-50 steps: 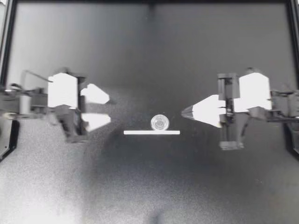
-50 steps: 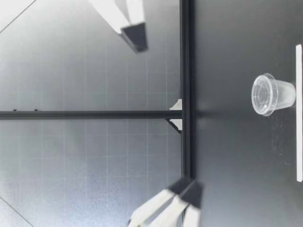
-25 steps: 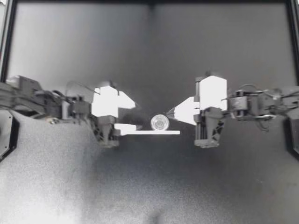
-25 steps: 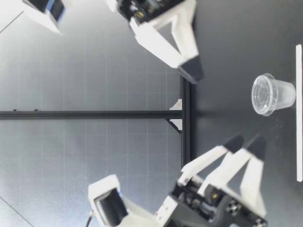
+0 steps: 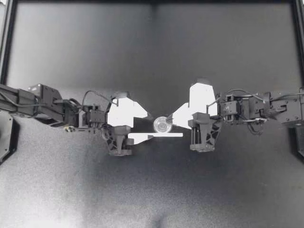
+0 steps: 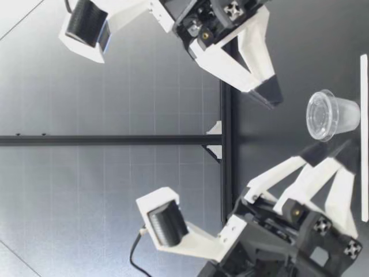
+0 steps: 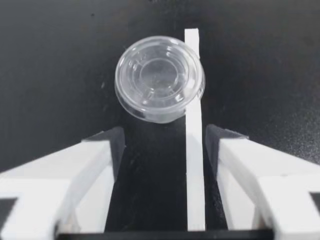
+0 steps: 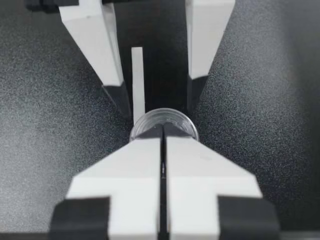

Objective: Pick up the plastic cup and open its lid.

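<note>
Cup [image 5: 162, 125] stands upright mid-tabletop [image 5: 152, 190], lid [image 6: 319, 115] on, with a thin white strip [image 5: 164, 135] lying flat just beside its base. Left claw [image 5: 151, 127] is down low on one side, fingers [image 7: 107, 150] spread wide and holding nothing. The cup is just ahead of the tips, not between them, and the strip runs in between the fingers, close to one of them. Right claw [image 5: 175, 118] faces it from the other side, fingers pressed together on nothing. Its tip is poised by the cup's rim; the low view puts it above lid height and clear of the cup. So the cup is hemmed in along one line by the two claws, with the strip on a third side, and the side away from the strip is bare. There's wide dark tabletop all round the group, and the black frame [image 5: 152, 3] at the edges is well apart from both claws.
</note>
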{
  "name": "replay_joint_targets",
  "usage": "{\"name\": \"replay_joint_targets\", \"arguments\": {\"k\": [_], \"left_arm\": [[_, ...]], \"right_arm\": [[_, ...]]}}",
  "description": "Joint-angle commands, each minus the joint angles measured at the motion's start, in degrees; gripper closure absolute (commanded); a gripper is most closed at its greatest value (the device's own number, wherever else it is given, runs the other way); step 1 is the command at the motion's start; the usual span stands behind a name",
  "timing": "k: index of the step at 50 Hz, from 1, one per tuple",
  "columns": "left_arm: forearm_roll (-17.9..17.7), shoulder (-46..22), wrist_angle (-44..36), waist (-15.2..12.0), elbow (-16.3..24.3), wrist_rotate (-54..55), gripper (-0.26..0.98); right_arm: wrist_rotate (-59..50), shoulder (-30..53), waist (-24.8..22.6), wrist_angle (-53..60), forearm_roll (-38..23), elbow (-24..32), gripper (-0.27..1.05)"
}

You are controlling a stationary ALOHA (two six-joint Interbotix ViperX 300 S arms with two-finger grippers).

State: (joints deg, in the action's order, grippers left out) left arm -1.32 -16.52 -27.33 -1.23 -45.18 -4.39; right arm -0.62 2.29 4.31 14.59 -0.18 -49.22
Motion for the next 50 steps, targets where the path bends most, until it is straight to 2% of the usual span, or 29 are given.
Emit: {"name": "replay_joint_targets", "arguments": {"k": [1,15,50], "left_arm": [[0.0,0.3,-0.8,-0.2,1.6,-0.1,0.17],[0.0,-1.3,-0.9,-0.2,3.5,-0.1,0.17],[0.0,-2.3,-0.4,-0.2,4.9,-0.1,0.18]], "right_arm": [[-0.1,-0.2,0.0,0.3,0.0,1.1,0.99],[-0.1,2.4,-0.4,-0.1,0.0,2.0,0.99],[-1.3,5.0,-0.4,-4.1,0.0,1.6,0.99]]}}
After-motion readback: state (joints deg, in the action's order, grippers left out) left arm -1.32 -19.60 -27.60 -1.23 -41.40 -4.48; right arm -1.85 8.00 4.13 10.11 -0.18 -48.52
